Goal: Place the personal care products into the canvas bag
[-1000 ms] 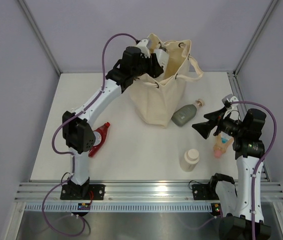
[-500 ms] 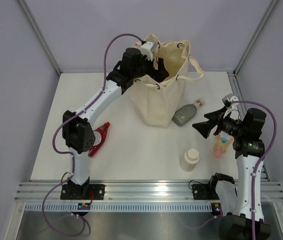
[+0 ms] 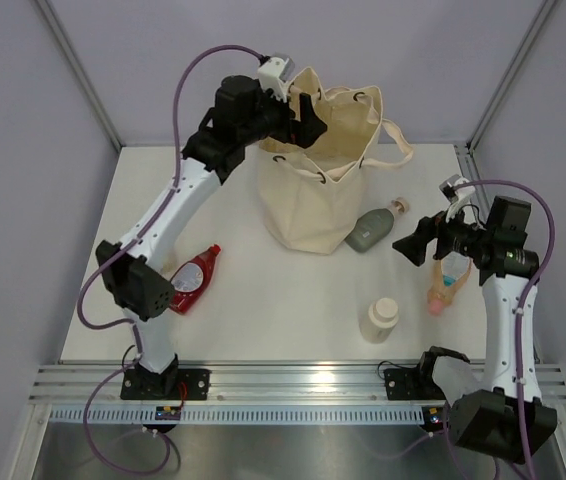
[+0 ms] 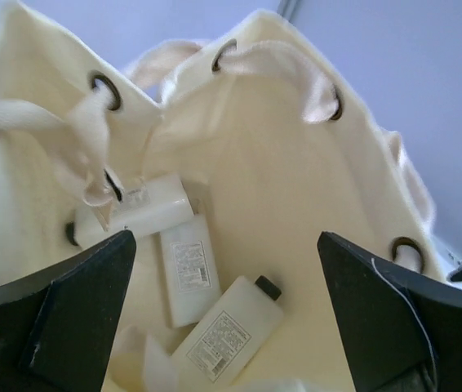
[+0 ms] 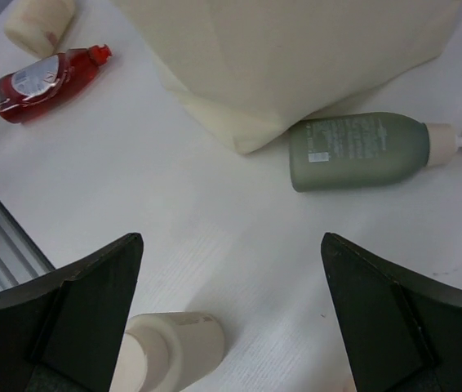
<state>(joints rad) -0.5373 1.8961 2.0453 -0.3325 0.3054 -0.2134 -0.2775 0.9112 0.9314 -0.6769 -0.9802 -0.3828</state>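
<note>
The cream canvas bag (image 3: 315, 195) stands upright at the back centre. My left gripper (image 3: 306, 112) hovers open over its mouth with nothing between the fingers. In the left wrist view (image 4: 224, 245) it looks down on three white rectangular bottles (image 4: 187, 266) lying on the bag's bottom. On the table lie a grey-green pump bottle (image 3: 367, 231), a cream squat bottle (image 3: 380, 320), a red flat bottle (image 3: 192, 280) and a clear bottle with pink (image 3: 446, 287). My right gripper (image 3: 415, 245) is open and empty above the table, between the grey-green bottle (image 5: 357, 149) and the cream bottle (image 5: 174, 347).
The bag's loop handle (image 3: 395, 140) hangs out to the right. In the right wrist view a beige bottle (image 5: 39, 18) shows at the top edge beyond the red bottle (image 5: 47, 77). The left arm's elbow (image 3: 138, 285) sits just left of the red bottle.
My left gripper went from about half open to wide open at the bag's mouth, then lifted up and left. The right arm sank slightly, gripper still open.
</note>
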